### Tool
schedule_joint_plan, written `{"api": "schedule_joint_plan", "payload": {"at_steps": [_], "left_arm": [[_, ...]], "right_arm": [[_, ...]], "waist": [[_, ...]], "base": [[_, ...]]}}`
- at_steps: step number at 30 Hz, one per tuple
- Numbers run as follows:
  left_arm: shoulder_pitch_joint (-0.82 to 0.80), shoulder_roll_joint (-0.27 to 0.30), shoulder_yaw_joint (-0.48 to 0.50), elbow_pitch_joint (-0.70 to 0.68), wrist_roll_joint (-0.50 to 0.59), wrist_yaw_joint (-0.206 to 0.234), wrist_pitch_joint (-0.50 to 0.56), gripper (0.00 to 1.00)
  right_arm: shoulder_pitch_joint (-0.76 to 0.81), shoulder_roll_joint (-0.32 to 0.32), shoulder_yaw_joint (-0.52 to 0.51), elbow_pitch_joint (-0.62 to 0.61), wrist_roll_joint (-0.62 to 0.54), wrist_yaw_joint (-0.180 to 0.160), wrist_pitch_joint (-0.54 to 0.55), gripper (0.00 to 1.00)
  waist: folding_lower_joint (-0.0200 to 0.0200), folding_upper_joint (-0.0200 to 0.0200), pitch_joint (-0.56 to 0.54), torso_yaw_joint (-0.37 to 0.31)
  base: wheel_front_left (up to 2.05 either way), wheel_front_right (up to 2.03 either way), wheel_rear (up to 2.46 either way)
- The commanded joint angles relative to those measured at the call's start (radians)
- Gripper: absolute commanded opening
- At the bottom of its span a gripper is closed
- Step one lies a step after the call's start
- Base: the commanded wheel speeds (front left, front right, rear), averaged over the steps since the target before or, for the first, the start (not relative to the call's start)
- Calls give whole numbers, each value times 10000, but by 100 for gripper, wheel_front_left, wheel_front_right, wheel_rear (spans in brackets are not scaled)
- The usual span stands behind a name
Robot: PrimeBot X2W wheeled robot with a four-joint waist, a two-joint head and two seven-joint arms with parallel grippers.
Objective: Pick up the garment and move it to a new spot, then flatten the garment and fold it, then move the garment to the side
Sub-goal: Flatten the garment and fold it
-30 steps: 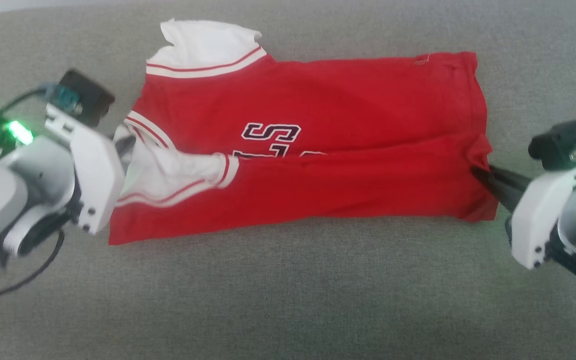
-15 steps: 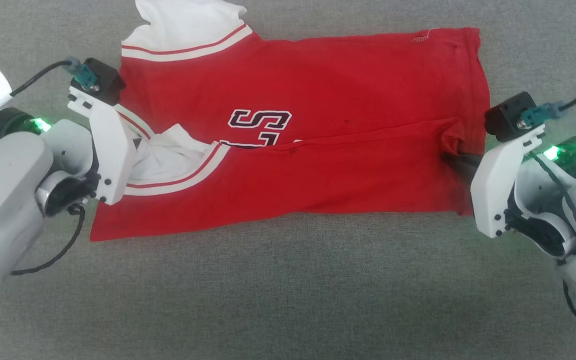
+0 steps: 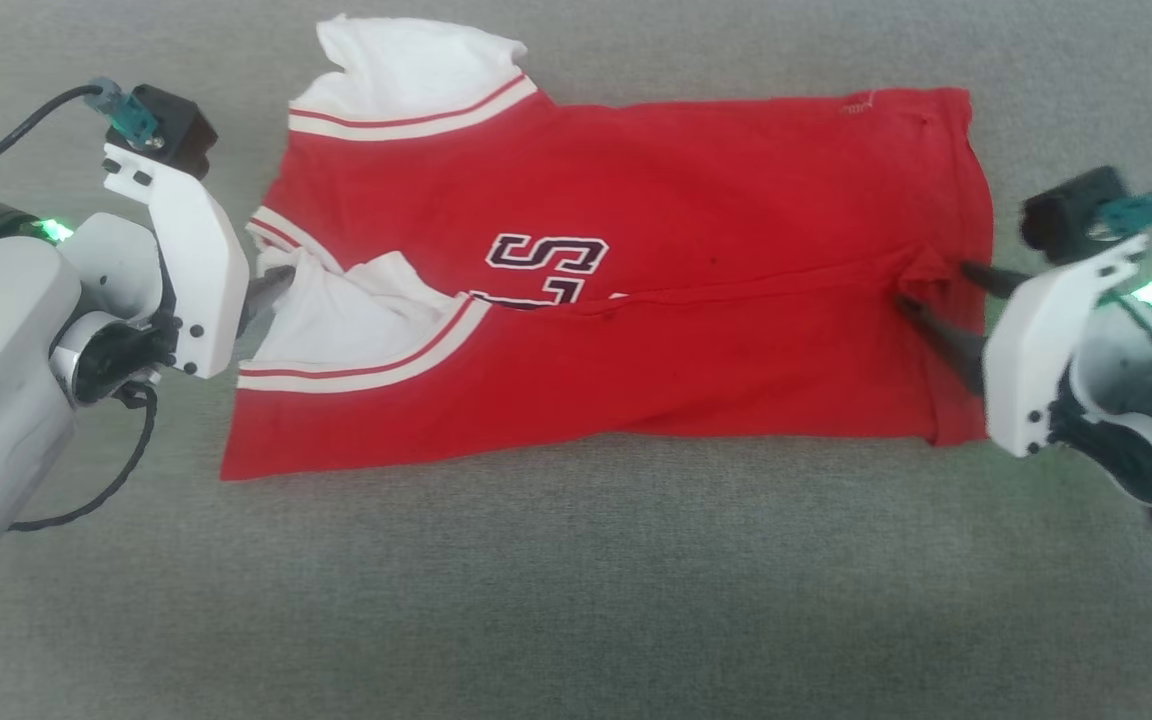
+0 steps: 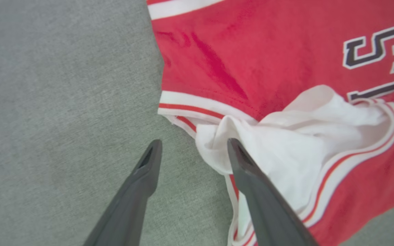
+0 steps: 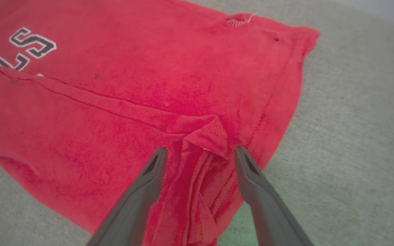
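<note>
Garment (image 3: 696, 360), a large bright red soft fabric top with white panels, red-and-white striped bands and dark white-outlined lettering (image 3: 544, 255): lies spread on the grey woven upholstered surface (image 3: 576, 580), long side running across in front of me. Its near part is folded up over the body, and the fold edge cuts across the lower row of letters. One white panel (image 3: 406, 65) sticks out at the far left corner. A second white panel (image 4: 306, 136) is bunched at the near left, rimmed by a striped band (image 3: 366, 372).

My left gripper (image 4: 192, 145): fingers spread, nothing pinched. One tip is over bare grey surface, the other at the edge of the bunched white fabric. Touching or just above it, I cannot tell.

My right gripper (image 5: 200, 152): fingers spread wide, one on each side of a small puckered ridge of red cloth (image 5: 205, 136) near the garment's right edge. The ridge stands free between the tips, not clamped. A small stitched mark with a loose pale thread (image 5: 236, 21) sits near the far right corner.
</note>
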Motion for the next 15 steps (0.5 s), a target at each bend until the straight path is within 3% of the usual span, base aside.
{"api": "schedule_joint_plan", "payload": {"at_steps": [1,8,12,15], "left_arm": [[-10,50,22,-54,8,88,45,100],[330,495,-6,-1591,26,818,234,100],[760,847,-32,-2760,-110,1430,432,100],[1249,1312,-103,-4012,-228,2123,700,100]], "right_arm": [[125,-17,-81,-67,-30,-10,-108,100],[1007,-118,-1502,-951,-522,-7,-936,100],[1550,163,-2510,-1541,-1108,-7,-1530,100],[1993,558,-3436,-2247,-1819,-7,-2116,100]], "waist": [[0,0,-94,92],[0,0,-395,511],[0,0,-536,687],[0,0,-621,748]], "base": [[0,0,0],[0,0,0],[0,0,0],[0,0,0]]}}
